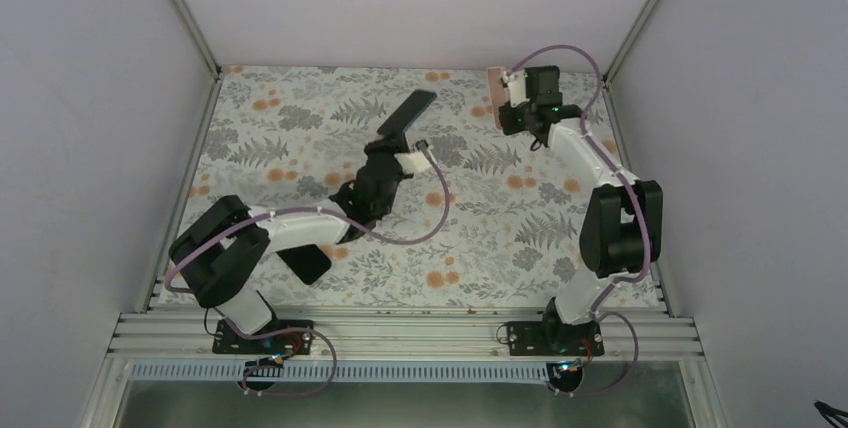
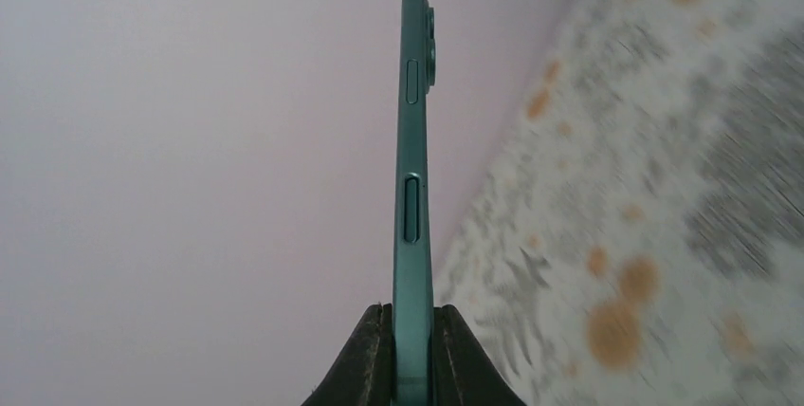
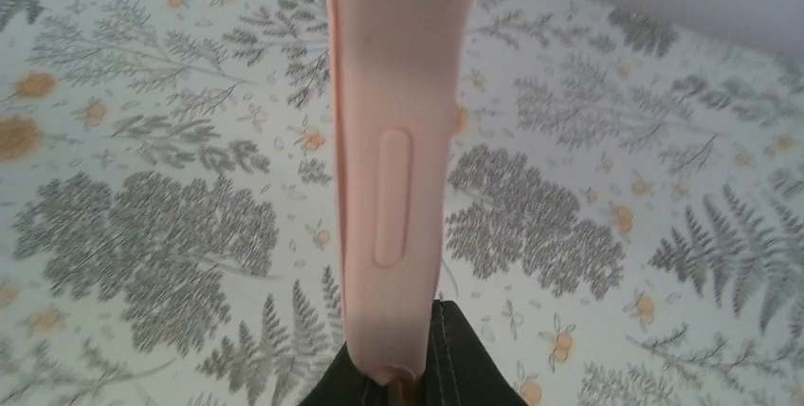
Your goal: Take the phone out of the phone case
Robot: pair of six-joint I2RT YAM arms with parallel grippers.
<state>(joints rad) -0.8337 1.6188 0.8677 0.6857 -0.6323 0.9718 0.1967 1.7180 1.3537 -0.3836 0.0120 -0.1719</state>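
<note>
Gripping the teal phone [image 2: 412, 188] by its lower end with the left jaws, closed tight against both faces. Seen edge-on from the left wrist, showing 2 side buttons and a camera bump near the top. From above, holding the phone [image 1: 405, 113] tilted in the air over the back middle of the floral tabletop [image 1: 280, 118]. Clamping the pink phone case [image 3: 393, 140] by 1 end in the right jaws, shut on it, showing 1 raised button strip. Holding the phone case [image 1: 497, 96] lifted near the far right corner, well apart from the phone, with the phone out of it
</note>
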